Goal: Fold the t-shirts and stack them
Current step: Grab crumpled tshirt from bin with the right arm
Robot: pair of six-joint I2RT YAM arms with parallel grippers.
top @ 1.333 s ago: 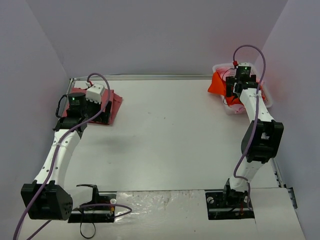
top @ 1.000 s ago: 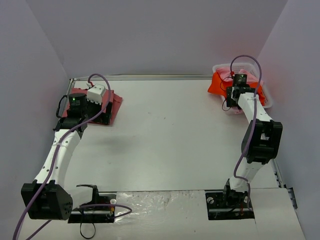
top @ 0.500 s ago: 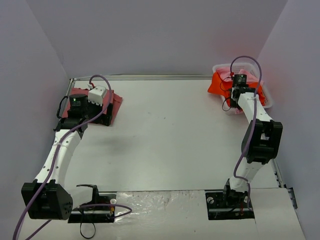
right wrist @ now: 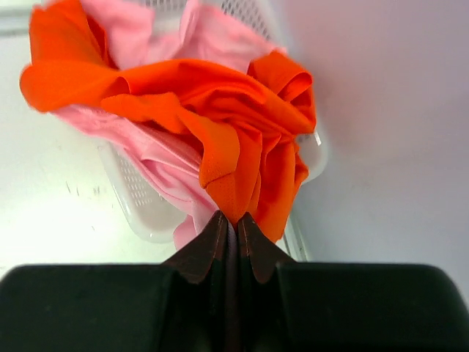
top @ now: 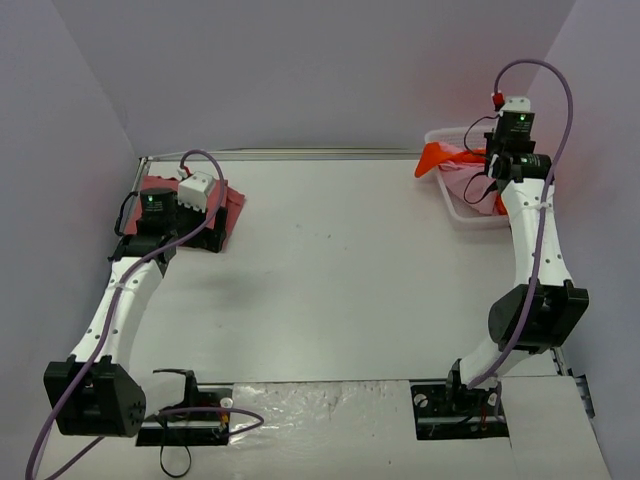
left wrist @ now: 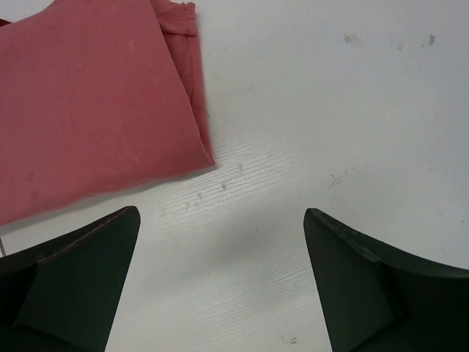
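Note:
My right gripper (right wrist: 233,220) is shut on a fold of the bright orange-red t-shirt (right wrist: 220,95) and holds it bunched above the white lattice basket (right wrist: 139,205). Light pink t-shirts (right wrist: 146,147) lie crumpled under and around it. From above, that gripper (top: 497,172) is raised over the basket (top: 470,215), with the orange-red t-shirt (top: 435,158) draped over the rim. The dusty rose-red t-shirt (left wrist: 95,110) lies folded flat at the far left. My left gripper (left wrist: 220,279) hovers open over bare table just beside the shirt's edge, with nothing between its fingers (left wrist: 73,271).
The basket stands in the back right corner against the right wall (top: 600,200). The folded rose-red t-shirt (top: 232,205) sits near the back left corner, close to the left wall. A white tabletop (top: 340,270) spreads between the two arms.
My right gripper closed on the orange-red t-shirt down in the basket, then rose, lifting the cloth. The left arm has barely moved.

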